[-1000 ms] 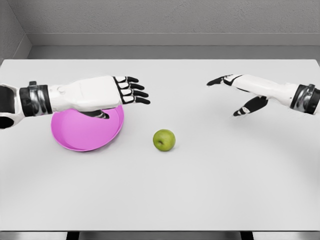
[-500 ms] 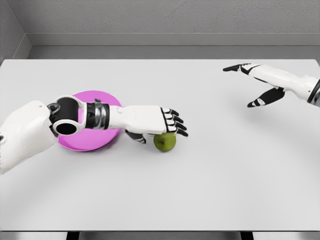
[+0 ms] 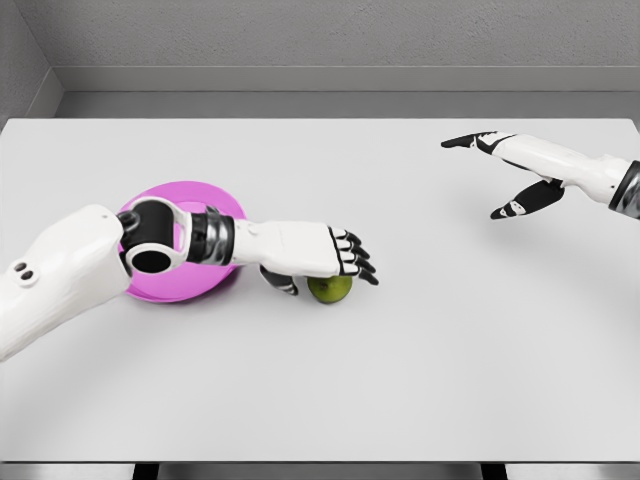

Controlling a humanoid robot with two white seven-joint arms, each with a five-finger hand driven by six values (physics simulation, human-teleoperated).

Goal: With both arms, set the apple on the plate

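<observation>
Now apple point(image 3: 330, 290) under left hand point(image 3: 318, 256), beside plate point(image 3: 175, 290).

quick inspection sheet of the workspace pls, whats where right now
surface: white table, flat, bare over most of it
job's things: green apple on the table, right of the pink plate, not on it
clutter: nothing seen
grippers: left hand over the apple, fingers draped on top, grasp not confirmed; right hand open, raised at far right, away from the apple
cables: nothing seen
surroundings: grey wall behind the table
</observation>
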